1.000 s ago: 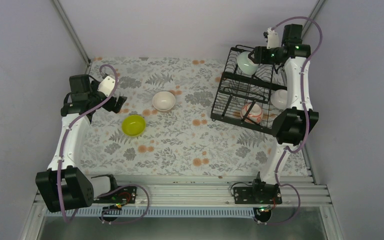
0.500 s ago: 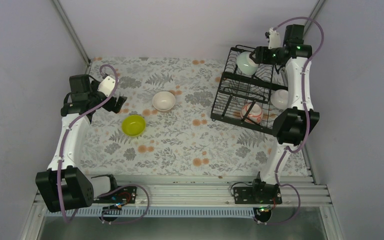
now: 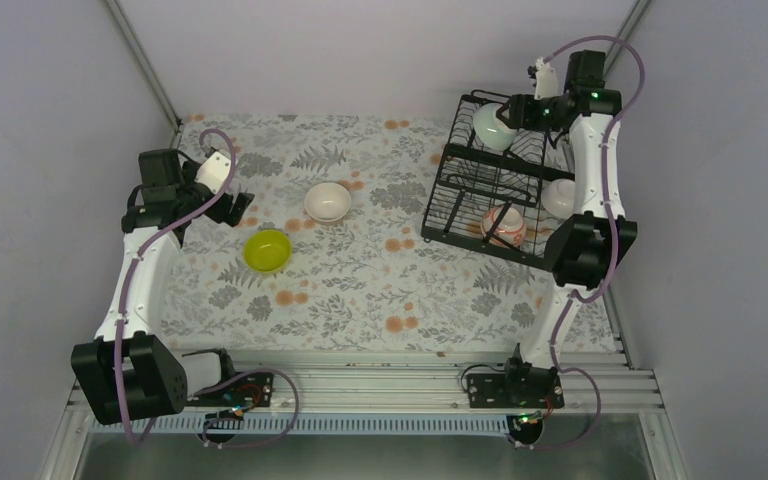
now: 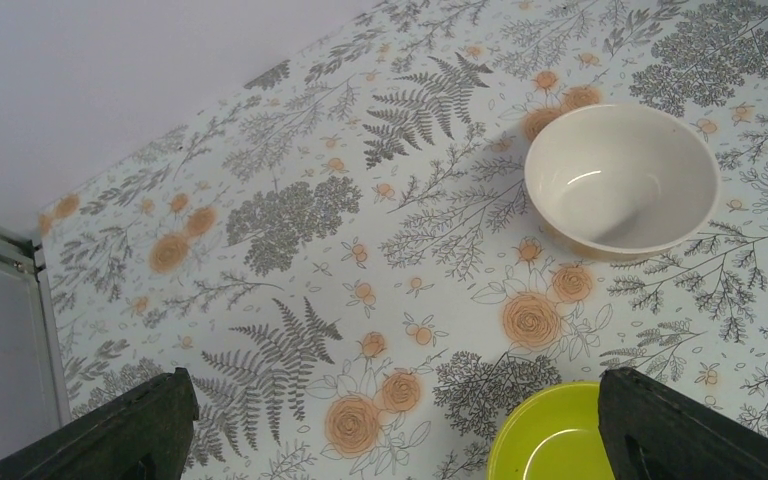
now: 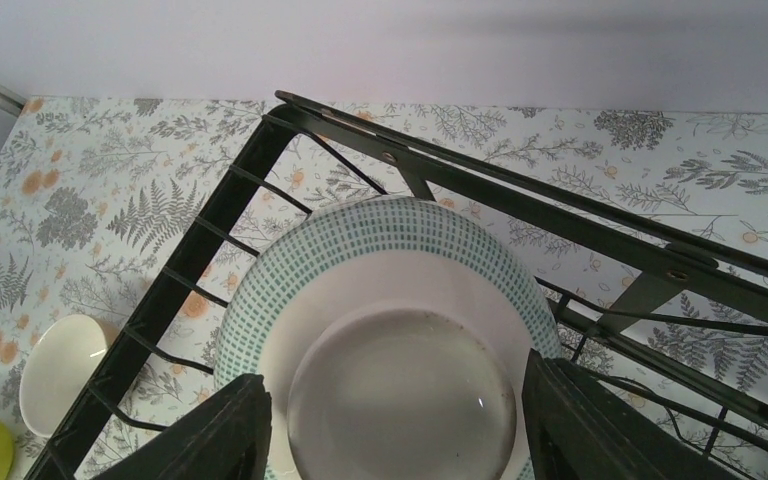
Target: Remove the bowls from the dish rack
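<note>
Your right gripper (image 3: 513, 110) straddles the mint bowl (image 5: 390, 300) on the rack (image 5: 210, 215) at the table's 1 o'clock, but you cannot tell whether its fingers touch it. Your left gripper (image 4: 392, 390) gapes empty, and the yellow bowl (image 4: 550, 440) at its 5 o'clock is cut off.

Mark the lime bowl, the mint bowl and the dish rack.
lime bowl (image 3: 267, 250): top external view, centre of its inside.
mint bowl (image 5: 390, 345): right wrist view, middle of the face toward the camera.
dish rack (image 3: 438, 195): top external view, left side wall wires.
</note>
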### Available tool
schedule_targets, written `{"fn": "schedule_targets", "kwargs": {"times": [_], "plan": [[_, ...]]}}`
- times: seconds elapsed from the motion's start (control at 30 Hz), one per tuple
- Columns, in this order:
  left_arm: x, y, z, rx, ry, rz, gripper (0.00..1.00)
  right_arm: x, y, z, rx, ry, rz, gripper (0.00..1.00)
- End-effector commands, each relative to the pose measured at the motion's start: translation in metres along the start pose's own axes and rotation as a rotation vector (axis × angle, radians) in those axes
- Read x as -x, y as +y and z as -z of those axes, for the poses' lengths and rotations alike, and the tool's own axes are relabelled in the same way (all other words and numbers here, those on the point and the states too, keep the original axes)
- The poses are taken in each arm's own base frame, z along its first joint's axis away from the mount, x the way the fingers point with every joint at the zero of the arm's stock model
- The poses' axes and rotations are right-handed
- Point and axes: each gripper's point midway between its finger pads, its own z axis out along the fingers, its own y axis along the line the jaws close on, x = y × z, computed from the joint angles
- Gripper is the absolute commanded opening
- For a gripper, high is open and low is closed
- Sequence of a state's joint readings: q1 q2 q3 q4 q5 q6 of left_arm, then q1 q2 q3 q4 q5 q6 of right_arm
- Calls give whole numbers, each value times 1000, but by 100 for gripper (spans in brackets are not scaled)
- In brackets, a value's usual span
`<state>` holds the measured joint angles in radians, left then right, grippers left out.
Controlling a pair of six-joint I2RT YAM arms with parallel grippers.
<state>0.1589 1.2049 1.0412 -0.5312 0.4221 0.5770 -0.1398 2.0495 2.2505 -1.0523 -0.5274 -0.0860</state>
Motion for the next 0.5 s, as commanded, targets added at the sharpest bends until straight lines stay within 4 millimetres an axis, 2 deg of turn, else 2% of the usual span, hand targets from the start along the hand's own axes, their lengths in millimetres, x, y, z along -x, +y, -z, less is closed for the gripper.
{"fn": "schedule_targets", "kwargs": {"times": [0.0, 0.47], "plan": [[8, -3, 1, -16, -35, -23, 100, -1, -3, -4, 13, 2, 3, 61], [11, -5, 3, -31, -42, -20, 100, -5, -3, -14, 15, 25, 9, 51]]}}
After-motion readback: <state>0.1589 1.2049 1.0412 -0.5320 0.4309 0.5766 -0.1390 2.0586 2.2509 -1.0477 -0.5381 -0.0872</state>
